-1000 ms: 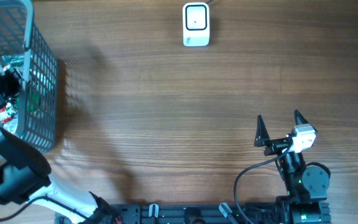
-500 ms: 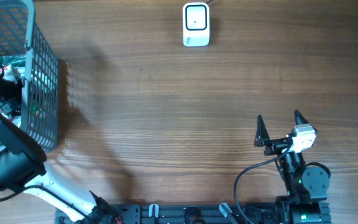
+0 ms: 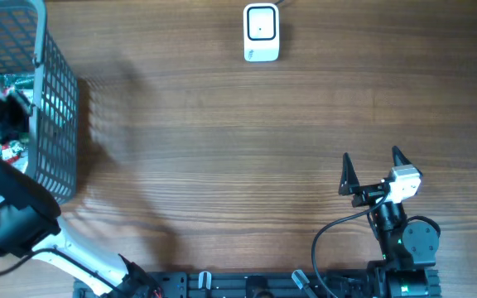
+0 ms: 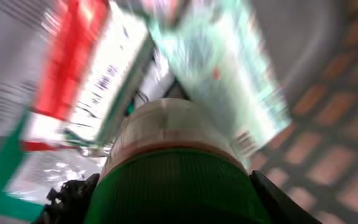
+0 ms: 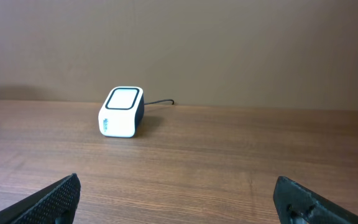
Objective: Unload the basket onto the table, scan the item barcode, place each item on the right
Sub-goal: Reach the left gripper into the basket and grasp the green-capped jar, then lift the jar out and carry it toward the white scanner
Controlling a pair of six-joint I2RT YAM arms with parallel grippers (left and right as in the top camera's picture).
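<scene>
Inside the basket (image 3: 56,116), nearest the left wrist lens: a green-capped jar (image 4: 166,124), cap toward the camera, pale body pointing down into the heap. Flanked on both sides by the dark tips of the left gripper (image 4: 173,198), partly parted. Cannot tell through the blur whether pressed onto the cap or just shy of it.

Looks rigid, probably light to middling in weight, unlikely to crush. Cap finely ribbed by the look, so likely a surer bite there than on the smooth, possibly slippery body. Best taken squarely across the cap's sides and lifted straight up out of the basket, clear of the mesh. No barcode visible on the jar; presumably somewhere on the body label.

Deeper in the basket, under and around the jar: a pale green packet (image 4: 222,81) and a red-and-white packet (image 4: 73,68), soft and loose, apt to shift or drag along.

Outside the basket, well apart across the table (image 3: 222,165): the white scanner (image 3: 261,33). Farthest from the basket: right gripper (image 3: 372,157), fingers spread wide, holding nothing.
</scene>
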